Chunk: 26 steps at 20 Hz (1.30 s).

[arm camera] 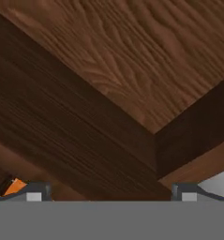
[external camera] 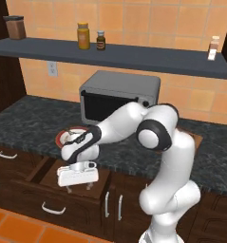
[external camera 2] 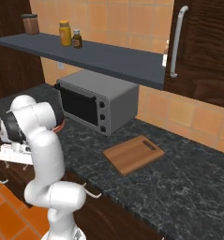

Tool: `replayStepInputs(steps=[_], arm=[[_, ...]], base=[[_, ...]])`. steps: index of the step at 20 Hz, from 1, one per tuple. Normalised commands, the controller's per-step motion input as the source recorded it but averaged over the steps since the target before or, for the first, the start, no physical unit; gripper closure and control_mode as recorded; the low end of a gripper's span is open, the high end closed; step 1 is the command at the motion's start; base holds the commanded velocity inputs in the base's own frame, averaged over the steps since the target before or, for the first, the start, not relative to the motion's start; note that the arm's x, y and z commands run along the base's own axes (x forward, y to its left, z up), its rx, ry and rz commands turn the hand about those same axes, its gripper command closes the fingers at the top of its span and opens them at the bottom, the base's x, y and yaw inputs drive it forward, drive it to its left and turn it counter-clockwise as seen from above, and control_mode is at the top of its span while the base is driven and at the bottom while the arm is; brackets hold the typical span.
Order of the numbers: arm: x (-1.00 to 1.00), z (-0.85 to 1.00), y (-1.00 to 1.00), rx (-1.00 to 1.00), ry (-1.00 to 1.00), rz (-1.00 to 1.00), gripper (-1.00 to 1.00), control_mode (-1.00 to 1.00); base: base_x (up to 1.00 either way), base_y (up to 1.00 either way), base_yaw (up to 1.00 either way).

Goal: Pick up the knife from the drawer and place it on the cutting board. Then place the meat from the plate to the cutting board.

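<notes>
Wide dark-brown drawer (external camera: 48, 178) standing pulled out, reddish-brown floor showing, gripper (external camera: 79, 186) hanging over it with fingers spread wide, light-brown cutting board (external camera 2: 133, 153) lying far right on counter (external camera 2: 188, 183).

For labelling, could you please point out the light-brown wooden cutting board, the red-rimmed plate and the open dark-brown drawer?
Cutting board (external camera 2: 133, 154): right base view, top face.
Plate (external camera: 62, 137): left base view, rim.
Drawer (external camera: 51, 176): left base view, inner floor.

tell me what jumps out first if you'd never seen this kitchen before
The big white arm dominates, bent down from the counter so its tool hangs open over the pulled-out dark wooden drawer at lower left. Behind it on the dark speckled counter sits a grey toaster oven, with a light wooden cutting board lying bare to its right. A red-rimmed plate peeks out beside the arm's wrist.
</notes>
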Motion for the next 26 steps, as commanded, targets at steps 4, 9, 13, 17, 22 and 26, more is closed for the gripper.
replayStepInputs(steps=[4, 9, 13, 17, 22, 26], arm=[[-0.42, -0.42, 0.56, 0.00, 0.05, 0.00, -1.00, -1.00], [-0.81, -0.15, 0.71, 0.05, 0.13, 0.00, -1.00, -1.00], [-1.00, -0.13, 0.61, 0.04, 0.07, 0.00, -1.00, -1.00], [-0.68, 0.04, 0.13, -0.01, -0.13, 0.03, -1.00, -1.00], [0.78, 0.65, -0.39, -0.08, -0.31, 0.00, -1.00, -1.00], [0.88, 0.10, -0.59, -0.02, -0.09, 0.00, -1.00, -1.00]], base=[[0.00, 0.00, 0.00], [0.00, 0.00, 0.00], [0.00, 0.00, 0.00], [0.00, 0.00, 0.00], [0.00, 0.00, 0.00], [0.00, 0.00, 0.00]])
